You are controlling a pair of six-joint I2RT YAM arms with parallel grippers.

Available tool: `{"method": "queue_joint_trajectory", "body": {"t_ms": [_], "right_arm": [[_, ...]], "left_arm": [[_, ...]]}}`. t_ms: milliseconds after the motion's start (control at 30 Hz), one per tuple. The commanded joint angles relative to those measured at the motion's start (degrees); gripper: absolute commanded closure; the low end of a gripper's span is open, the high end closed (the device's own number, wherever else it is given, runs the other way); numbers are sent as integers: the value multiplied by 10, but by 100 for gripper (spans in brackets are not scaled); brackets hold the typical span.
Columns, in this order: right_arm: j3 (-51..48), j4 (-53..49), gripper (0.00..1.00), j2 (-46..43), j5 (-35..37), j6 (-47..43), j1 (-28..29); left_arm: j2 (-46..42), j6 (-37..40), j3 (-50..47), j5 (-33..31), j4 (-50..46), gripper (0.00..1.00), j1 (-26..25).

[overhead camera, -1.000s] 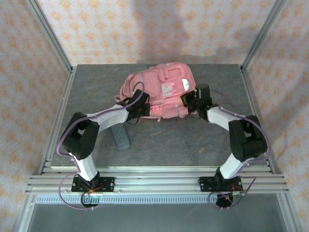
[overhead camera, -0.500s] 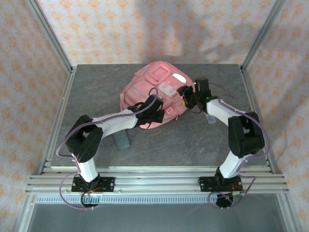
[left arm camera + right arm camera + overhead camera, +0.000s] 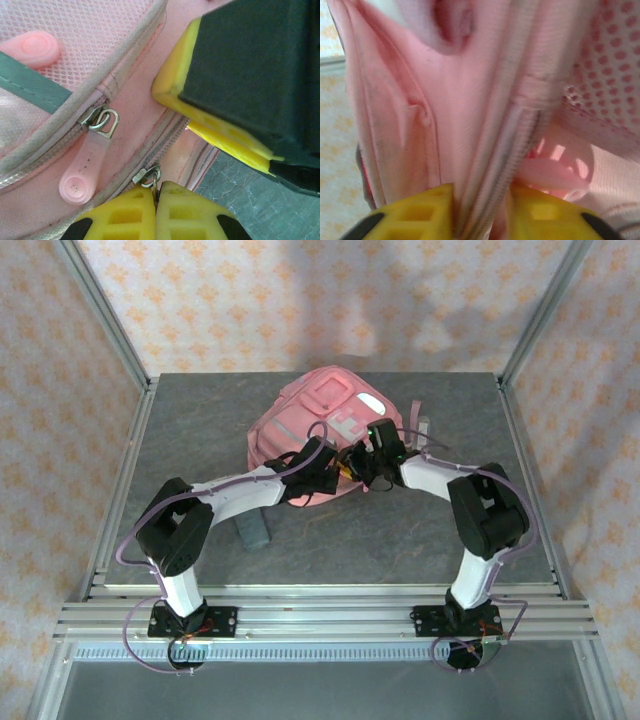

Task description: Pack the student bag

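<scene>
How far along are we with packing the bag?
Done: both claws are on the pink backpack. In hand: the left claw is shut on a zipper pull, and the right claw pinches fabric along a zip seam. Left: nothing looks packed yet; a grey item lies on the table outside the backpack.
</scene>
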Motion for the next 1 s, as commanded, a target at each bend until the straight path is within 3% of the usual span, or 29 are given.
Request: {"method": "queue_joint_trajectory", "body": {"t_ms": [0, 33, 300, 667, 967], "right_arm": [[19, 17, 92, 22, 4, 8, 6], [19, 17, 99, 23, 8, 9, 7], [-8, 25, 100, 3, 23, 5, -13], [-59, 42, 100, -44, 38, -3, -52], [-26, 21, 100, -37, 45, -23, -60]], "left_arm": [[0, -1, 3, -14, 20, 100, -11], [1, -1, 1, -23, 16, 100, -11], [-12, 11, -19, -90, -30, 100, 4], [-100, 3, -120, -99, -26, 100, 132], [-103, 4, -130, -52, -14, 100, 115]]}}
